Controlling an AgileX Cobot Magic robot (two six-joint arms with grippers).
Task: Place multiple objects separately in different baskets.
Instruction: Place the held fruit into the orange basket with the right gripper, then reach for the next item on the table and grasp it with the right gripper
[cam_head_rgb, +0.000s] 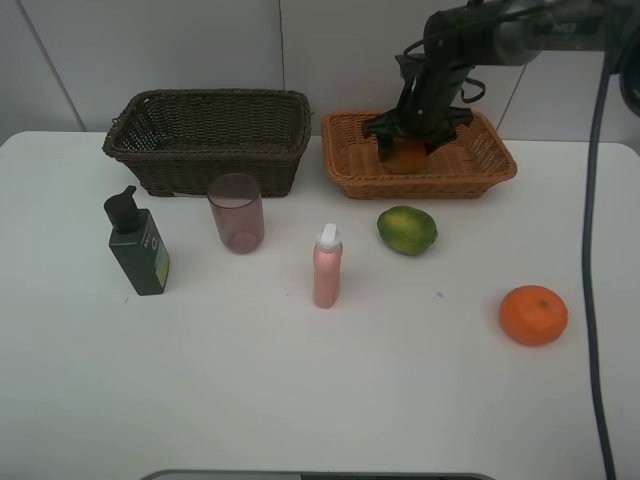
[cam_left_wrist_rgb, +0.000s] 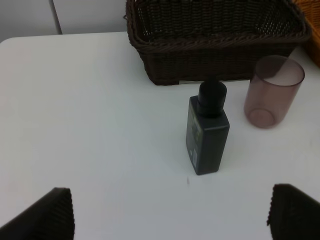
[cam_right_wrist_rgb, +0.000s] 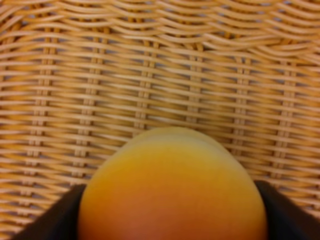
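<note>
**On the tabletop (cam_head_rgb: 300, 400): red-orange round fruit (cam_head_rgb: 405, 158) gripped inside the light orange-brown basket (cam_head_rgb: 480, 165)**

Closest in, on the left side: left tool (cam_left_wrist_rgb: 170, 212), spread wide and grasping nothing, held above bare tabletop short of the dark green pump bottle (cam_left_wrist_rgb: 207, 135).

Near the front on the right: orange (cam_head_rgb: 533, 315), alone, well apart from everything else.

A little farther back, near the middle: slim pink bottle (cam_head_rgb: 327, 266), upright, white cap on. Over on the left, about as far back: the dark green pump bottle, upright, black pump head on top.

Farther back again, between the two bottles: translucent pinkish-purple cup (cam_head_rgb: 236, 212), upright, mouth up, just in front of the dark brown basket (cam_head_rgb: 205, 140) and apart from it. Right of the slim pink bottle: green fruit (cam_head_rgb: 407, 229), lying near the front wall of the light orange-brown basket, not touching it.

Along the back, side by side with a narrow gap between: the deep dark brown basket on the left, the shallower light orange-brown basket on the right.

Inside the light orange-brown basket, in its left half: the red-orange round fruit, with the right tool (cam_head_rgb: 412, 135) lowered over it from above. Seen from the right wrist: dark fingers (cam_right_wrist_rgb: 287, 212) pressed against both sides of the fruit, clenched on it, wicker weave behind. Cannot tell whether the fruit rests on the basket floor or hangs just above it.
</note>
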